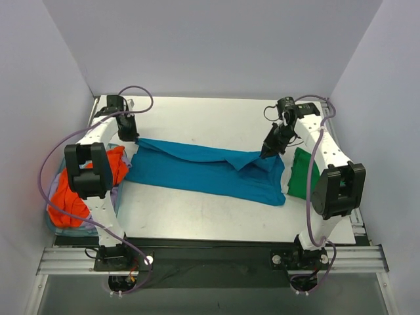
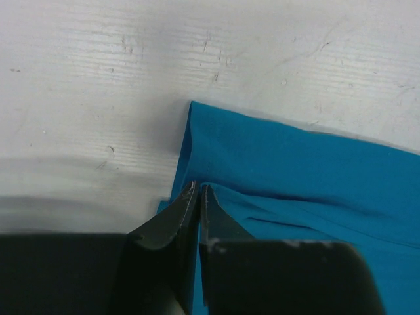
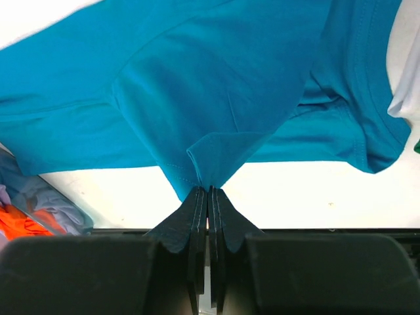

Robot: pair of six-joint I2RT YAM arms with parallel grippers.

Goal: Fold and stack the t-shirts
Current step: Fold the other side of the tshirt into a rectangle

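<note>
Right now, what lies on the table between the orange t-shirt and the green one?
The teal-blue t-shirt, spread lengthwise across the table; the top external view shows it.

**Technician A:** How were the arms built?

**Technician B:** The left arm (image 1: pixel 88 169) and right arm (image 1: pixel 338 189) had white links and blocky black joint housings. A lavender cable (image 1: pixel 41 177) ran along each.

**Technician A:** And the ends?

**Technician B:** The left gripper (image 2: pixel 198 187) and right gripper (image 3: pixel 209 190) carried matte black fingers (image 3: pixel 190 216) that tapered to thin tips.

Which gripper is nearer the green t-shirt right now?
Right. The right gripper pinches the teal t-shirt close beside the green t-shirt; the left gripper grips the teal t-shirt's opposite end, far from the green one.
</note>
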